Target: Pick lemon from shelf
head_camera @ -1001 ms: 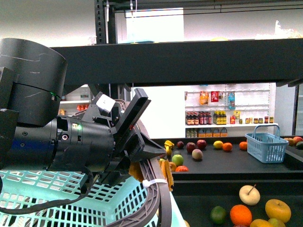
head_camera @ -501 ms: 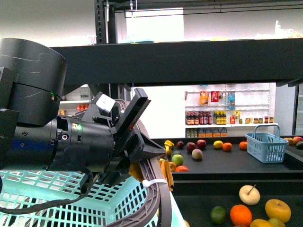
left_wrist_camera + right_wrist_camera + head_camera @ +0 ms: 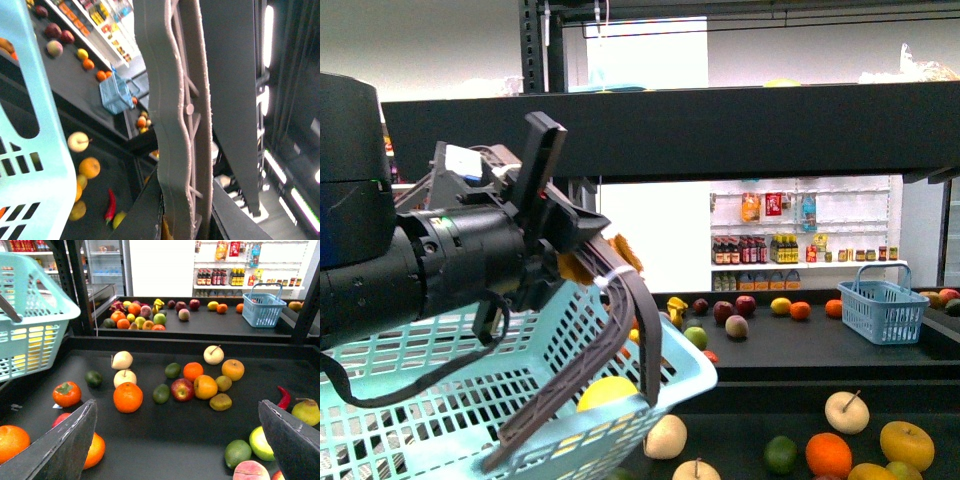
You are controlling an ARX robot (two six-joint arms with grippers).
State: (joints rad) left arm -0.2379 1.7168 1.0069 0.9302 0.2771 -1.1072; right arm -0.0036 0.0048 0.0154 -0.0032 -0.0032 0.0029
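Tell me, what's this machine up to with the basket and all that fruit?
It's picking fruit from a black shelf. Its left gripper holds a pale green basket up by the grey handle; something yellow lies inside. The right gripper hovers open over the loose fruit, holding nothing.

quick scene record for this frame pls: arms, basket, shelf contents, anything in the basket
left gripper: shut on the grey handle of the light teal basket, held lifted and tilted
right gripper: open, over the shelf, holding nothing
basket contents: one yellow fruit seen through the mesh; lemon or not, cannot tell
shelf: black tray tier with loose oranges, apples, limes, a persimmon, a red chili
background: small blue basket on the far tray; white wall shelves of bottles behind
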